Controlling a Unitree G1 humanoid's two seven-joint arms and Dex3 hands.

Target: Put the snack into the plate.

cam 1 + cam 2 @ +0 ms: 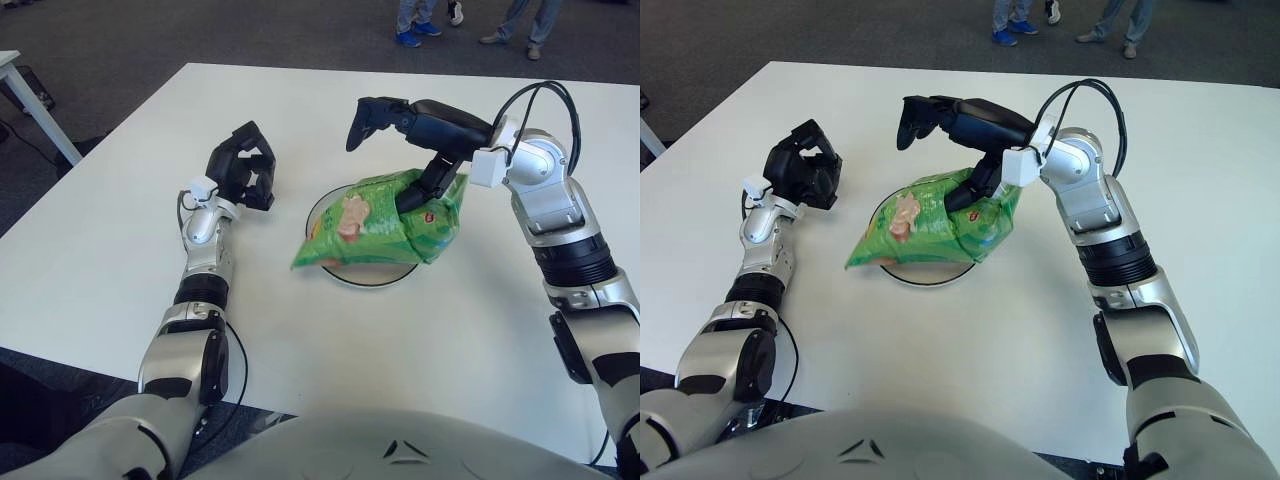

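Snack on the plate, release nearly finished.
The green snack bag (pixel 385 218) lies across the plate (pixel 322 204); the right hand (pixel 420 150) hangs just above, fingers spread, thumb touching it. The left hand (pixel 243 167), fingers curled and holding nothing, shows left of the plate.
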